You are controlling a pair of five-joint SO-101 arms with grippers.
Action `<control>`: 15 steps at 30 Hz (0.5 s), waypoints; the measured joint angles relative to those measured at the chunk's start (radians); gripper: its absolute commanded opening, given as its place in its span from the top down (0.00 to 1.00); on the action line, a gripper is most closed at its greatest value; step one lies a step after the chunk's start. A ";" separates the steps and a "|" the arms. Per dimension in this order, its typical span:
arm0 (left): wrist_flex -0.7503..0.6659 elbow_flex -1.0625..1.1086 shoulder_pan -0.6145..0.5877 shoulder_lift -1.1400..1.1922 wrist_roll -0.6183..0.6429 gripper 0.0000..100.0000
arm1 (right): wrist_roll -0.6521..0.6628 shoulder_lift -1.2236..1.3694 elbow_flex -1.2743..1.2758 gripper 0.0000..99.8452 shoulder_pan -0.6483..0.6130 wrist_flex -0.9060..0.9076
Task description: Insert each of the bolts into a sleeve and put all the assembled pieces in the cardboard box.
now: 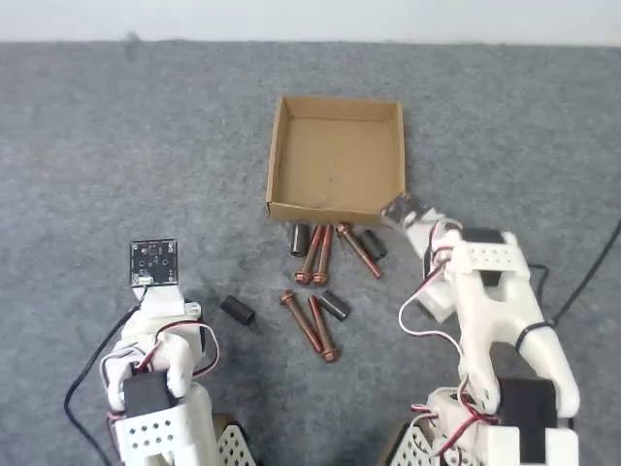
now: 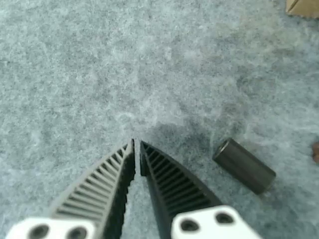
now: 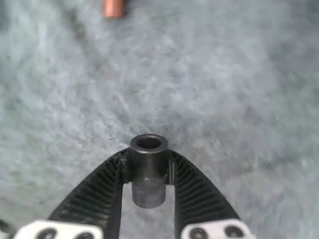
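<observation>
Upper centre, high view: cardboard box (image 1: 335, 160) empty; apparently nothing assembled yet.
Right gripper (image 3: 148, 162) clamps one sleeve (image 3: 148, 174); left gripper (image 2: 137, 146) closed, empty; five bolts (image 1: 312, 254) loose mid-frame.

The cardboard box (image 1: 275, 155) is sitting open-topped and shallow at the far middle of the table. Just nearer than its front wall, five copper-coloured bolts are lying flat: the paired bolts (image 1: 310, 254) are resting side by side, the slanted bolt (image 1: 358, 249) is angling off to their right, and the near bolts (image 1: 322, 330) are lying close together nearer in. Short dark sleeves are lying among them: the first sleeve (image 1: 300, 239) left of the pair, the second sleeve (image 1: 371, 243) beside the slanted bolt, the third sleeve (image 1: 335, 305) right of the near bolts. The lone sleeve (image 1: 237, 311) (image 2: 244, 166) is lying on its side, apart to the left. The held sleeve (image 3: 148, 169) is sitting clamped in the right gripper (image 3: 148, 155), its open bore showing.
</observation>
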 measured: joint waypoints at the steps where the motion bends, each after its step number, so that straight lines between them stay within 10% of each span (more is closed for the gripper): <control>1: 0.000 0.000 0.000 0.000 0.000 0.98 | -0.052 0.000 -0.035 0.99 0.000 0.029; 15: -0.097 -0.006 0.000 0.000 0.000 0.98 | -0.569 0.023 -0.072 0.99 0.012 -0.170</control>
